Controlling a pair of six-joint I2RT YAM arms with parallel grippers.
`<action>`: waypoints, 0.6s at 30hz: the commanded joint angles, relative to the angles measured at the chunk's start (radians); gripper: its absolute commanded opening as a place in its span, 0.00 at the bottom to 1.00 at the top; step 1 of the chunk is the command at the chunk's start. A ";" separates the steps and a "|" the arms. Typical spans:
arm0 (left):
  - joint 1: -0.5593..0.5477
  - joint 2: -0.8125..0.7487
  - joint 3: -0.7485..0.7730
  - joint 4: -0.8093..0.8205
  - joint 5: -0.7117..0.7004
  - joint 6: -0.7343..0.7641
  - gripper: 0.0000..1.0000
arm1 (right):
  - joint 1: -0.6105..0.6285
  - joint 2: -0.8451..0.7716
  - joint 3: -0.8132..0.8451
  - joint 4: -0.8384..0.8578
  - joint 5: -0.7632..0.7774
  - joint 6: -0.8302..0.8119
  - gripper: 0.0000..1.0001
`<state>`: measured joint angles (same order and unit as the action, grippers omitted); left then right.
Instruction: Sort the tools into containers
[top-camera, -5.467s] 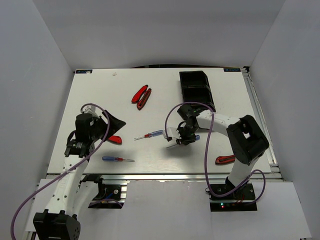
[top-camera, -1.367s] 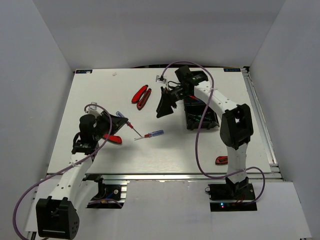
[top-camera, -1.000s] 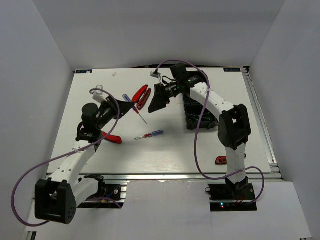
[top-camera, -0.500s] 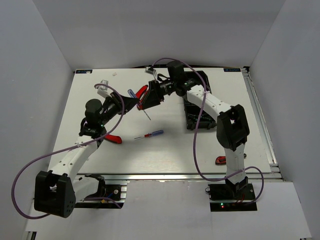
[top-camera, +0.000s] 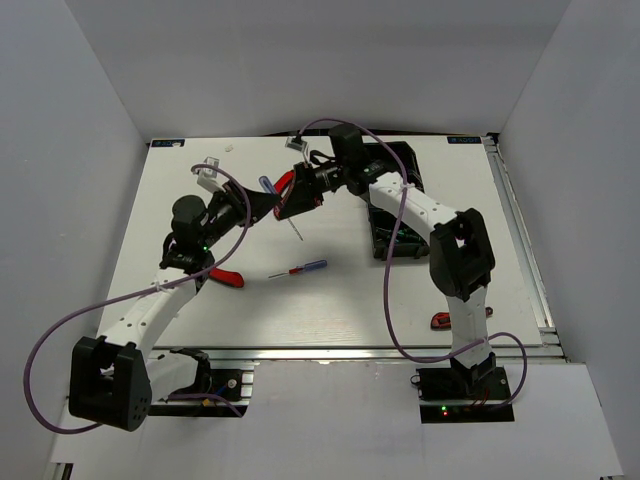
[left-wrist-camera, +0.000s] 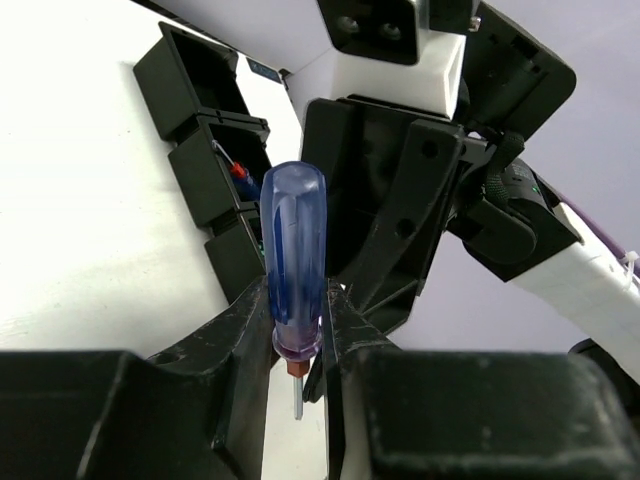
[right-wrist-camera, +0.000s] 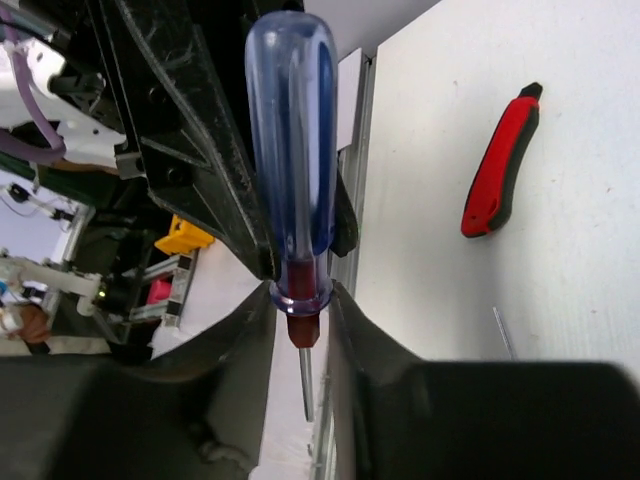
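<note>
A blue-handled screwdriver hangs in the air over the far middle of the table, its thin shaft pointing down toward me. My left gripper is shut on its handle. My right gripper has come in from the opposite side, and its jaws are pressed on the same screwdriver's collar. The black three-compartment tray lies to the right under my right arm. A screwdriver lies in its middle compartment.
Another blue-and-red screwdriver lies mid-table. Two red utility knives sit partly hidden behind the grippers. A red-handled tool lies beside my left arm, another near the right arm's base. White walls enclose the table.
My left arm has carried the screwdriver up and toward the far middle. My right gripper swung left from over the tray to meet it, and its jaws closed on the screwdriver.
</note>
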<state>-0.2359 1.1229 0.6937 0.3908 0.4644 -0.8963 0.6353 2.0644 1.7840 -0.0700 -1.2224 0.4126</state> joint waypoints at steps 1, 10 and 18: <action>-0.006 0.000 0.043 0.031 0.013 0.005 0.08 | 0.012 -0.007 -0.003 0.052 -0.028 0.014 0.26; -0.006 -0.012 0.041 0.037 0.019 0.022 0.58 | 0.006 -0.018 0.003 0.014 -0.028 -0.055 0.00; -0.005 -0.067 0.036 0.037 -0.026 0.099 0.85 | -0.037 -0.067 0.037 -0.302 0.113 -0.418 0.00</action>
<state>-0.2382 1.1000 0.7025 0.4042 0.4538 -0.8486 0.6250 2.0651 1.7786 -0.2298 -1.1748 0.1883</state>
